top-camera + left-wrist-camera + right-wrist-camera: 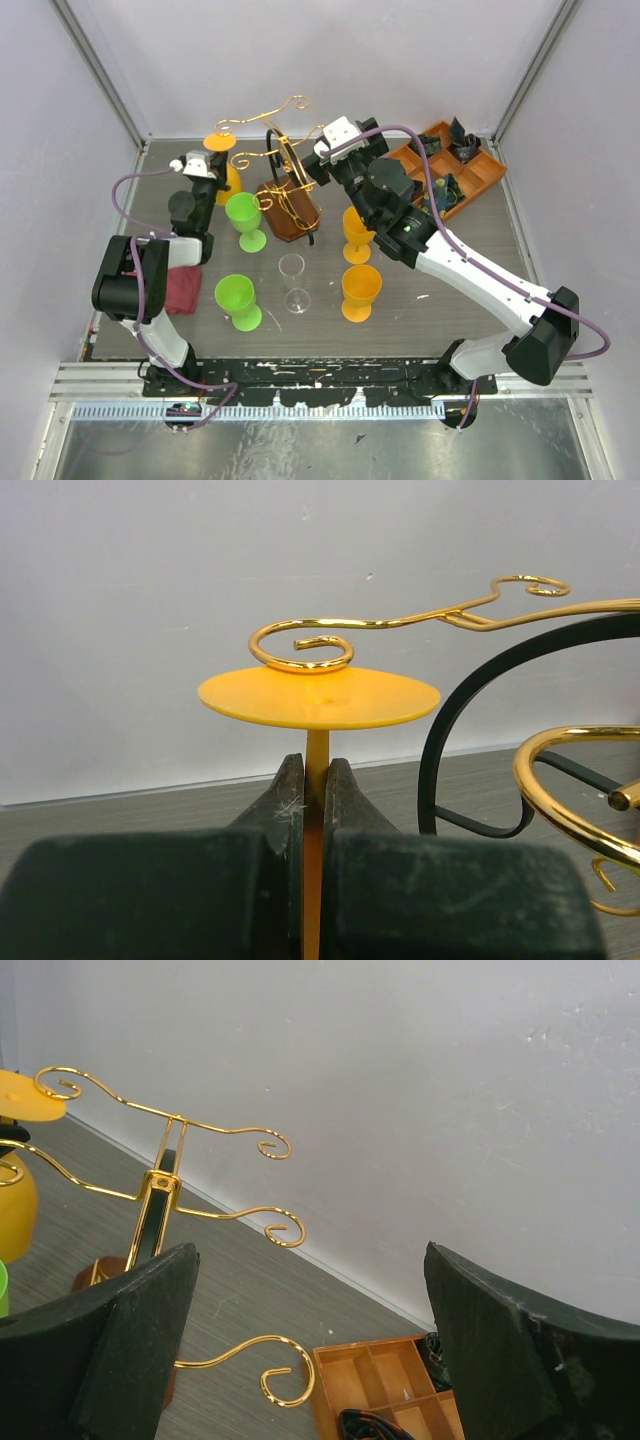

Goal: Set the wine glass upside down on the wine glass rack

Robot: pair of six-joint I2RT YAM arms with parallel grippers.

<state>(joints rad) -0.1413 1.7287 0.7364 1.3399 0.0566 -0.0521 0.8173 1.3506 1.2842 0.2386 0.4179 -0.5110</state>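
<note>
Plastic, by its look, so the yellow wine glass [318,697] should handle light, stiff and slightly slick; the thin stem is the sound hold; the left gripper [315,785] pinches that stem, glass inverted, foot disc just under a curled arm of the wine glass rack [300,652]; the right gripper [310,1280] gapes wide and empty beside the rack

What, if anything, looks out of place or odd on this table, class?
One orange wine glass is upside down, foot uppermost, its stem pinched in the left claw beside a curled arm of the wine glass rack. The other glasses stand upright on the table; nothing looks spilled or broken.
</note>
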